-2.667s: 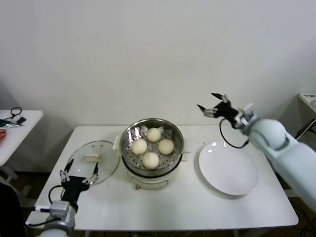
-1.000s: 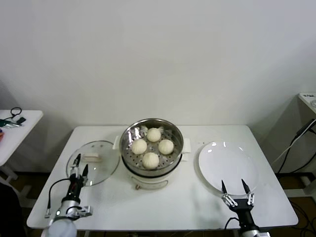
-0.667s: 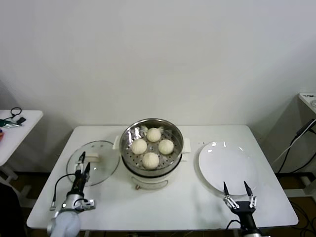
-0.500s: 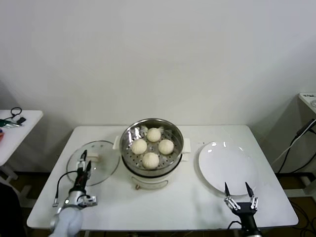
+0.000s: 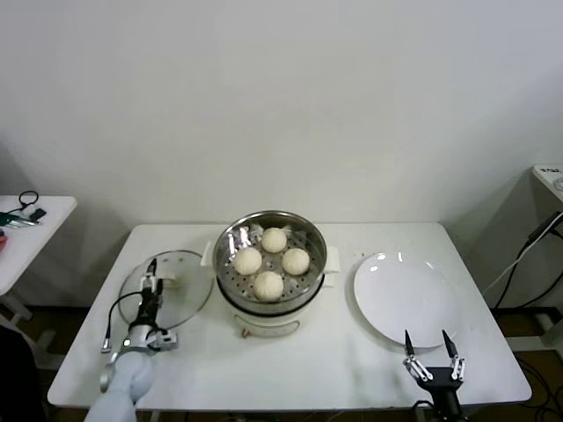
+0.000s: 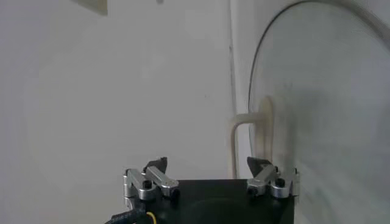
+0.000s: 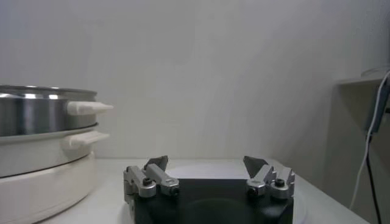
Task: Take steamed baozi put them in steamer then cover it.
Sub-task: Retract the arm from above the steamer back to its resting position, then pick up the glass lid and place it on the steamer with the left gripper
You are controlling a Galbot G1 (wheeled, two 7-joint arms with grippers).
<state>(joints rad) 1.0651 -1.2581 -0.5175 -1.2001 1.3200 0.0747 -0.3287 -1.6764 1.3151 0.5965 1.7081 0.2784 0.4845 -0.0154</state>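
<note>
The steamer point(image 5: 271, 299) stands mid-table with four baozi in its tray: one at the back point(image 5: 274, 239), one left point(image 5: 248, 260), one right point(image 5: 296, 260) and one at the front point(image 5: 268, 284). The cover point(image 5: 185, 299) lies flat on the table left of the steamer. My left gripper point(image 5: 149, 283) is open over the lid, right beside its cream handle point(image 5: 169, 281). In the left wrist view the handle point(image 6: 263, 131) sits just ahead of one fingertip of the open gripper point(image 6: 210, 164). My right gripper point(image 5: 429, 350) is open and empty at the table's front right.
A flat white plate point(image 5: 406, 299) lies right of the steamer, just behind my right gripper. In the right wrist view the steamer point(image 7: 42, 128) stands off to one side. A small side table point(image 5: 26, 220) with tools stands far left.
My left gripper turned on its side and moved from the table's front edge onto the lid, next to its handle. My right arm came down from above the plate to the front edge.
</note>
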